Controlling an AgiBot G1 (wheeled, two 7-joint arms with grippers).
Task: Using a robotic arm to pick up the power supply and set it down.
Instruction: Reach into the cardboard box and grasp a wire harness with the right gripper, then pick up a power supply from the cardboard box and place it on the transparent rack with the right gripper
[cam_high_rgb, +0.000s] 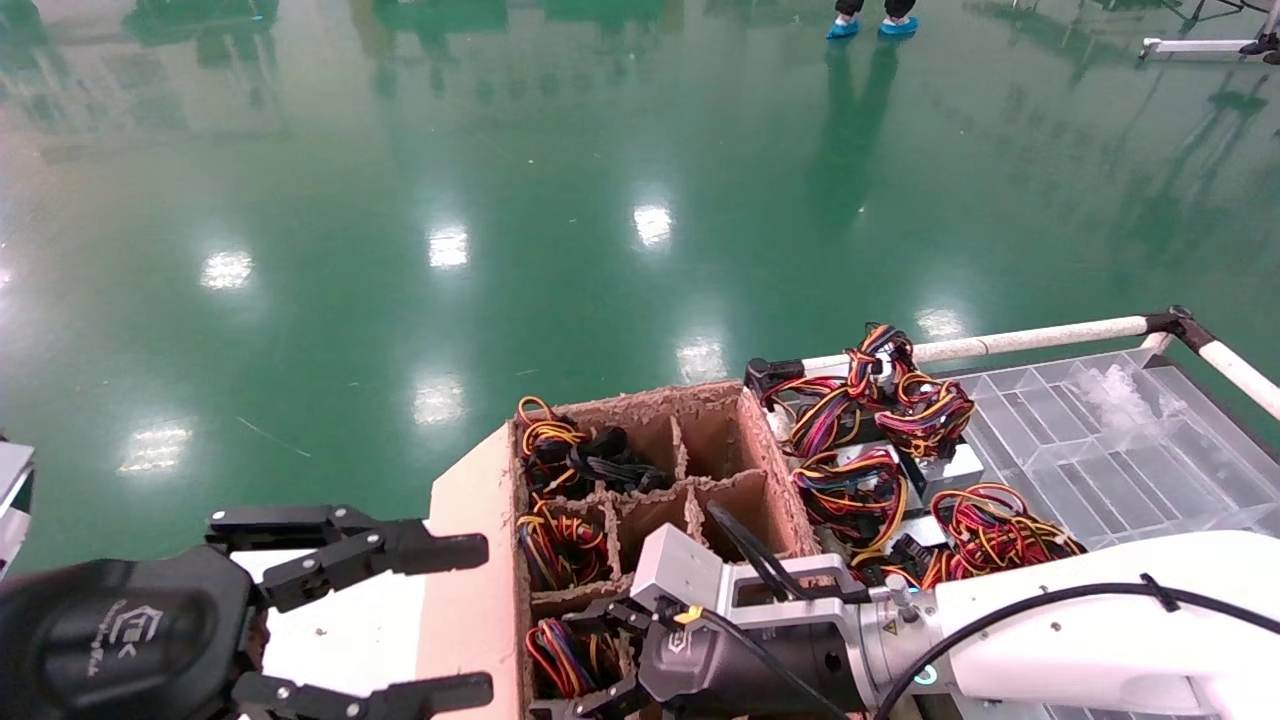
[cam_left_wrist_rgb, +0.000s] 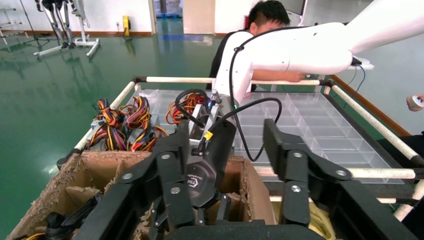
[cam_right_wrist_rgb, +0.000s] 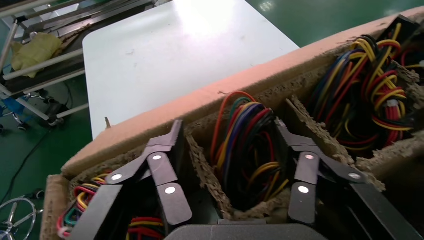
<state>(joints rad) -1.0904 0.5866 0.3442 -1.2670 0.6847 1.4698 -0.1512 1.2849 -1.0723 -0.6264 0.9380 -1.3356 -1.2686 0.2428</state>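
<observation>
A brown cardboard box (cam_high_rgb: 470, 560) with divided cells holds power supplies, of which only the wire bundles show. My right gripper (cam_high_rgb: 578, 660) is open and reaches down into the second cell from the near end. In the right wrist view its jaws (cam_right_wrist_rgb: 227, 132) straddle one power supply's red, yellow, blue and black wires (cam_right_wrist_rgb: 245, 150), with a cardboard divider (cam_right_wrist_rgb: 205, 170) between them too. The metal case is hidden under the wires. My left gripper (cam_high_rgb: 480, 620) hangs open and empty beside the box's left wall, over the white table; the left wrist view (cam_left_wrist_rgb: 225, 137) looks across the box at the right arm.
More power supplies with silver cases (cam_high_rgb: 945, 465) and coloured wires lie right of the box on a clear divided tray (cam_high_rgb: 1110, 440) framed by white rails (cam_high_rgb: 1040, 335). The white table (cam_right_wrist_rgb: 175, 50) is left of the box. A person (cam_left_wrist_rgb: 267, 15) stands behind the tray.
</observation>
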